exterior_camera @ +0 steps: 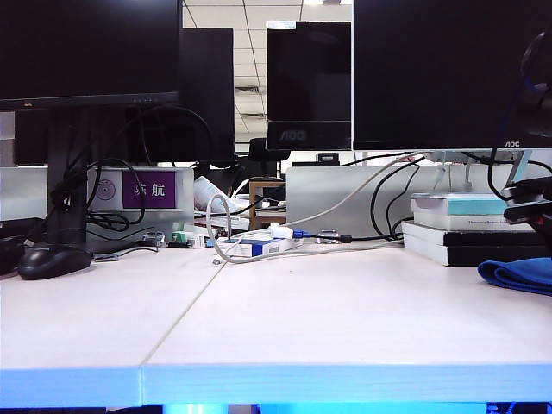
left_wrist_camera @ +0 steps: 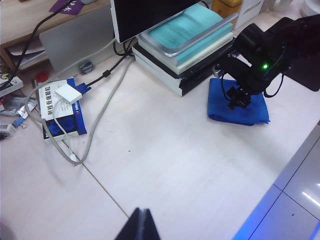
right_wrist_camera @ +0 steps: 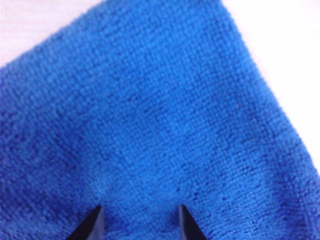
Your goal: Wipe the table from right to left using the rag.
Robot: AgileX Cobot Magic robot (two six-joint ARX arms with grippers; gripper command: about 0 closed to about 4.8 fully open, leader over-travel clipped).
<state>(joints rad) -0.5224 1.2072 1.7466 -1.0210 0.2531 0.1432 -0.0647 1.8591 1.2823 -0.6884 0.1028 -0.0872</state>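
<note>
The bright blue rag (exterior_camera: 522,274) lies flat at the far right of the off-white table (exterior_camera: 328,310), just in front of a stack of books. My right gripper (right_wrist_camera: 141,206) stands open directly over the rag (right_wrist_camera: 150,115), its two dark fingertips apart and down at the cloth's surface. From the left wrist view the right arm's black hand (left_wrist_camera: 239,97) sits on top of the rag (left_wrist_camera: 225,107). My left gripper (left_wrist_camera: 142,210) is shut, with nothing in it. It hovers above bare table (left_wrist_camera: 165,150) near the seam between the panels, far from the rag.
A stack of books topped by a pale teal book (exterior_camera: 457,204) stands behind the rag. Grey cables and a blue-white box (left_wrist_camera: 60,107) lie at the back middle. A black mouse (exterior_camera: 52,259) rests at the far left. Monitors line the rear.
</note>
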